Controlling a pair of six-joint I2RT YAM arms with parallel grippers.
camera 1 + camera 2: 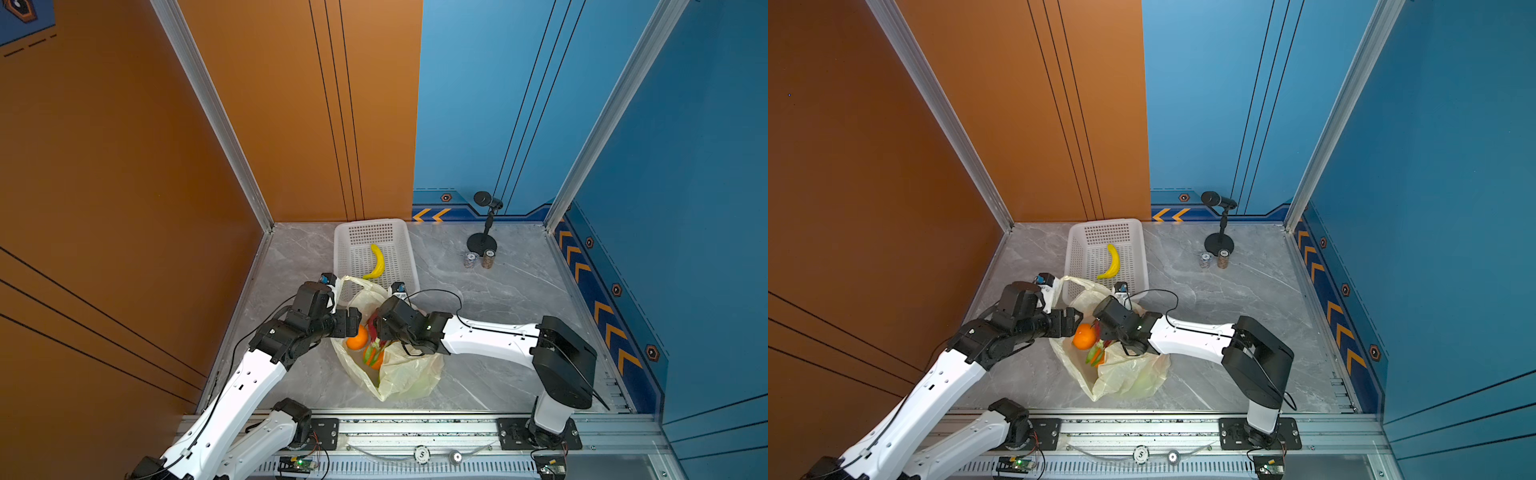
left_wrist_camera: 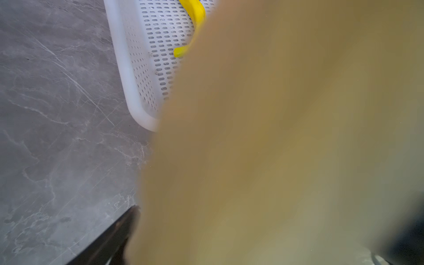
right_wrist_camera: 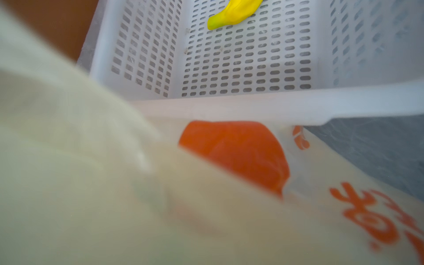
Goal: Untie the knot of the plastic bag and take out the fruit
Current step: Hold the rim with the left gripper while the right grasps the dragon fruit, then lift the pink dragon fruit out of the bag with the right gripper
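Note:
The pale-yellow plastic bag (image 1: pixel 409 374) (image 1: pixel 1133 374) lies mid-table with its mouth spread open. Inside it I see fruit: an orange (image 1: pixel 357 337) (image 1: pixel 1084 336), a magenta dragon fruit (image 1: pixel 372 326) with green tips, and a green-and-orange piece (image 1: pixel 371 356). The knot is out of view. My left gripper (image 1: pixel 332 286) (image 1: pixel 1047 286) is at the bag's far left rim. One dark finger (image 2: pixel 110 236) shows, wide from the other, with bag film (image 2: pixel 275 137) between them. My right gripper (image 1: pixel 397 291) (image 1: pixel 1121 291) is closed on the dragon fruit. Bag film (image 3: pixel 91 183) hides its fingers.
A white perforated basket (image 1: pixel 345 232) (image 3: pixel 252 107) stands just beyond the bag with a yellow banana (image 1: pixel 376 262) inside. A microphone stand (image 1: pixel 482 241) and two small cans (image 1: pixel 478 259) are at the back right. Orange and blue walls enclose the table.

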